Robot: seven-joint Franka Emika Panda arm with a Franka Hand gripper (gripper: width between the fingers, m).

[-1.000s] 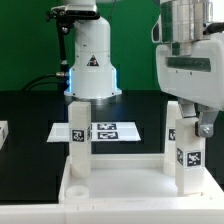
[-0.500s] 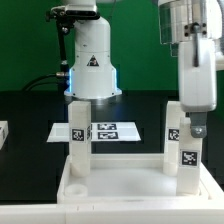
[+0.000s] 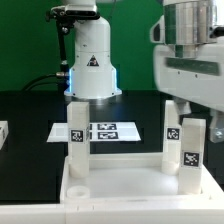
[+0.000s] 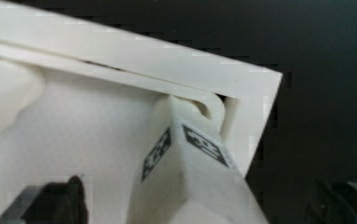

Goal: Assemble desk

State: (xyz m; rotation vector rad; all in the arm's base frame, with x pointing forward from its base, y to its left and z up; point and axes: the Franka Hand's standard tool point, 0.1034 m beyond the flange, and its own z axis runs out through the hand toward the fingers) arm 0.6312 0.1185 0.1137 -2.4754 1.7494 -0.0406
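One arm (image 3: 195, 60), wrist block high at the exterior view's upper right, hand (image 4: 201, 200) pointing straight down over the desk's end on that view's right. Hand is apart: in the wrist view both dark fingers (image 4: 50, 203) sit wide of the leg between them, a gap on each side, nothing clamped

One panel (image 3: 125, 185), white, rimmed, flat on the black surface (image 3: 30, 110), at the near edge of the exterior view, cut off at that view's right and bottom

Three legs upright on it: far-left leg (image 3: 78, 135) in the far corner at the exterior view's left, far-right leg (image 3: 172, 135) in the far corner at that view's right, near-right leg (image 3: 192, 152) just nearer and to the right of it, directly under the hand. Each shows a black-and-white tag

One empty socket (image 3: 78, 187), round, in the near corner at the exterior view's left

One more white tagged part (image 3: 3, 131) lies on the surface at the exterior view's left edge, mostly cut off, cannot tell which piece

One marker board (image 3: 118, 131) flat on the surface beyond the panel, seen between the two far legs

One robot base (image 3: 90, 60) upright at the far middle

Wrist view: panel corner rim with the leg standing in it, two tagged faces visible, black surface past the rim
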